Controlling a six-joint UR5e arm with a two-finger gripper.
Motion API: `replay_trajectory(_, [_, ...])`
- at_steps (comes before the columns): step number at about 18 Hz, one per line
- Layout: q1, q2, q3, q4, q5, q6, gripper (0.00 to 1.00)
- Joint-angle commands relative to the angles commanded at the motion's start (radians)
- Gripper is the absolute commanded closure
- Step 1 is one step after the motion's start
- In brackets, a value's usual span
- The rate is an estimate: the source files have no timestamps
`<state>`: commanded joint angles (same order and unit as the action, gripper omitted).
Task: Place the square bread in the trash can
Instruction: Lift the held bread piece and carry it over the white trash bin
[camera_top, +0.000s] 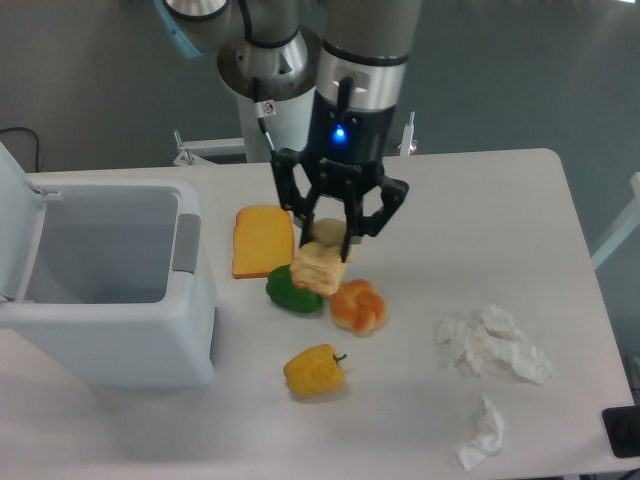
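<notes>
Robot lab, white table (480, 200), toy food, grey wall (520, 70)

The grey UR5e arm (365, 40) reaches down from the far edge of the white counter (500, 220), its wrist tilted off straight down with a blue light glowing on it. The black two-finger gripper (328, 252) hangs well above the counter, jaws closed around the pale square bread (318, 268).

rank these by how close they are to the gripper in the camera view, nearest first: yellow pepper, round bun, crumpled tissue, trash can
Measured from the gripper:
1. Round bun, just below it and slightly right.
2. Yellow pepper, farther toward the table's front edge.
3. Trash can and crumpled tissue, on the left and right sides; too close to call.
</notes>
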<state>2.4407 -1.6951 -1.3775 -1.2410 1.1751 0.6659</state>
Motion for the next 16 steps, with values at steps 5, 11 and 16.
replay_trajectory(5, [-0.055, 0.018, -0.011, 0.003, -0.037, -0.055, 0.51])
replay_trajectory(11, [-0.114, 0.029, -0.017, 0.003, -0.072, -0.100, 0.51])
replay_trajectory(16, [-0.163, 0.041, -0.037, 0.003, -0.074, -0.117, 0.51])
